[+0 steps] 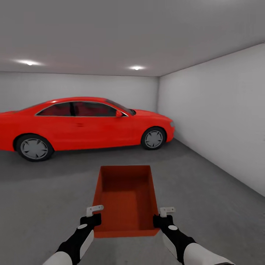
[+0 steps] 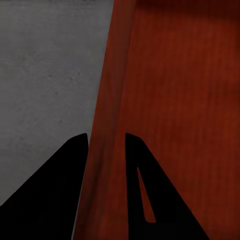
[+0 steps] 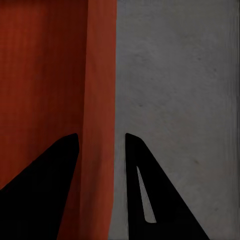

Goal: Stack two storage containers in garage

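The garage (image 1: 206,121) has pale grey walls, a grey ceiling with two recessed lights (image 1: 137,67), and a dark grey concrete-like floor (image 1: 48,191). A red car (image 1: 81,125) stands side-on across the far part of the room, nose toward the right wall, well apart from the robot.

One storage container (image 1: 126,200), orange-red, rectangular and open-topped, is in front of the robot, between the two arms, with its long axis pointing away toward the car. Its interior is empty. Whether its base touches the floor or is held just above it cannot be determined.

The left gripper (image 1: 92,215) is at the near left corner of the container. In the left wrist view, the left gripper (image 2: 106,145) straddles the container's left wall (image 2: 112,100): one dark finger (image 2: 55,195) lies outside over the grey floor, the other inside the box. It is clamped on that wall.

The right gripper (image 1: 165,216) is at the near right corner. In the right wrist view, the right gripper (image 3: 101,145) straddles the right wall (image 3: 100,90) in the same way, one finger (image 3: 150,195) outside, one inside, gripping the wall.
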Tool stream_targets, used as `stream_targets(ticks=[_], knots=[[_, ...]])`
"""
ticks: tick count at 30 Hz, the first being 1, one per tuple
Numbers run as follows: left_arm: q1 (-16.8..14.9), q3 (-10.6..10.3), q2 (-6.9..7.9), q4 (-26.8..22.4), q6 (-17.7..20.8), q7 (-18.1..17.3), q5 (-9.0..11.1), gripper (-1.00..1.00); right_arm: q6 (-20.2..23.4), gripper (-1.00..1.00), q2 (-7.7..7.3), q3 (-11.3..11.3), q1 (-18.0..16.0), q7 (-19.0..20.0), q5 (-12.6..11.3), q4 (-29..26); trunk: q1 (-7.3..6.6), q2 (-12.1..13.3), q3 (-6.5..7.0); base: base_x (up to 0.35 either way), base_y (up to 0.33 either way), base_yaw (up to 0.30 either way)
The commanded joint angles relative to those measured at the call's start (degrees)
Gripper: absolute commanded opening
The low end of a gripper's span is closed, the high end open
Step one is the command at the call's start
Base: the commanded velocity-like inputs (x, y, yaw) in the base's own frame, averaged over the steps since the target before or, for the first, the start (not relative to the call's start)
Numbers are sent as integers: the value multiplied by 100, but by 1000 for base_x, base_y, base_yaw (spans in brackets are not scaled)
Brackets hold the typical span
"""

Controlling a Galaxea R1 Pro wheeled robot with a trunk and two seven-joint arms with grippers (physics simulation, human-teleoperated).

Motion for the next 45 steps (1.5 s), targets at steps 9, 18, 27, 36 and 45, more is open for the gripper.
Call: stream_targets(ticks=[9,18,27,36,45], knots=[[-5,90,80,-29,-44,53,-54,-100,-18,-100,-61,-57,-3,-45,-53,25,5,-4,-2,320,78,-242],[-4,89,85,-29,-44,53,-54,-100,-16,-100,-60,-57,-1,-45,-49,25,5,-4,-2,320,78,-242],[-5,90,85,-29,-44,53,-54,-100,-16,-100,-60,-57,-1,-45,-53,25,5,-4,-2,320,79,-242],[-4,90,82,-29,-44,53,-54,-100,-16,-100,-63,-57,-2,-45,-52,25,5,-4,-2,320,79,-242],[-5,90,85,-29,-46,53,-54,-100,-16,-100,-63,-57,-4,-45,-49,25,5,-4,-2,320,78,-242]])
